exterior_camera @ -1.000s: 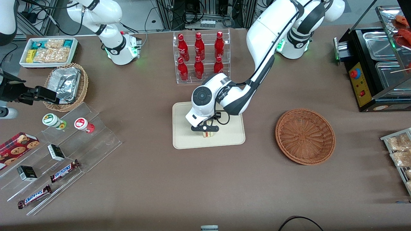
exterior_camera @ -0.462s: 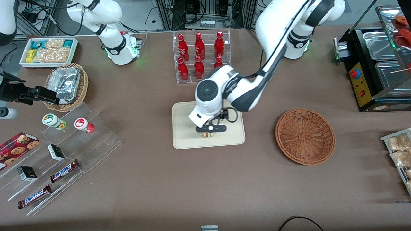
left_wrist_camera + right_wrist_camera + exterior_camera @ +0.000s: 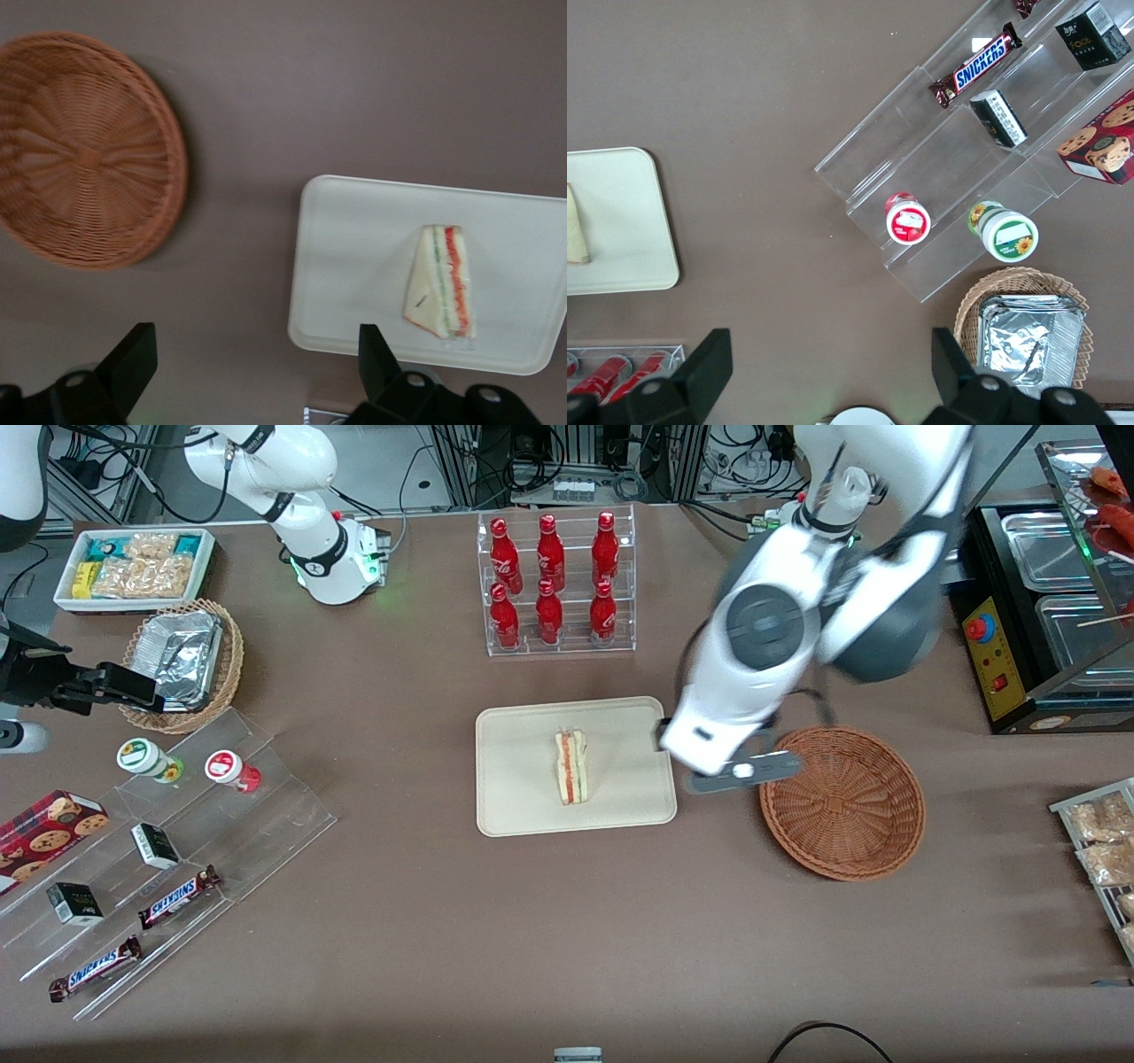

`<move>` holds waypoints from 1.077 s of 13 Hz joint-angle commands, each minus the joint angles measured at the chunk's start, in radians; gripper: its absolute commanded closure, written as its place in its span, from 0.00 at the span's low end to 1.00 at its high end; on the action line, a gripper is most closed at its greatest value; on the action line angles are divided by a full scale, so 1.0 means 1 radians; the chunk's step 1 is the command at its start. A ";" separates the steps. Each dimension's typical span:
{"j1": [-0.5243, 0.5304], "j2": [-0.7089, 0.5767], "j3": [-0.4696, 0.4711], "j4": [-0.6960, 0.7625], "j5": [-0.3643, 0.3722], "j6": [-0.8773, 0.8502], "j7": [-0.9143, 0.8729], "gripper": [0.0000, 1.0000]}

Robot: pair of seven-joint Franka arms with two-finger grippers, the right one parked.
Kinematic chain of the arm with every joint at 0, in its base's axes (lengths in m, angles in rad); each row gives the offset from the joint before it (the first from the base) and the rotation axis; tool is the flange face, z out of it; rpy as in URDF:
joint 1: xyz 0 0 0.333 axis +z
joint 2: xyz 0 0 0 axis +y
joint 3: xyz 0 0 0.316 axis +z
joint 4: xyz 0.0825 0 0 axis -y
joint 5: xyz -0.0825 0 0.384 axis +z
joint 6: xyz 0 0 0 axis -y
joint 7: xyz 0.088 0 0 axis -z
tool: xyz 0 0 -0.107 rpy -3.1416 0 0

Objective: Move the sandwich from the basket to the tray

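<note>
While the sandwich [image 3: 571, 766] lies on the tray [image 3: 514, 815], tool [image 3: 742, 772] spread wide, empty, raised between tray and basket [image 3: 842, 802].

Brown table [image 3: 532, 921], tray [image 3: 514, 797], basket [image 3: 842, 802], bottle rack [image 3: 556, 584]
</note>
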 commanded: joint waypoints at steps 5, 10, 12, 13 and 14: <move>0.271 -0.389 -0.008 -0.367 -0.021 -0.002 0.392 0.00; 0.351 -0.445 -0.006 -0.394 -0.023 -0.019 0.500 0.00; 0.337 -0.408 0.049 -0.340 -0.024 -0.022 0.563 0.00; 0.323 -0.394 0.075 -0.311 -0.026 -0.031 0.596 0.00; 0.322 -0.393 0.084 -0.302 -0.024 -0.043 0.613 0.00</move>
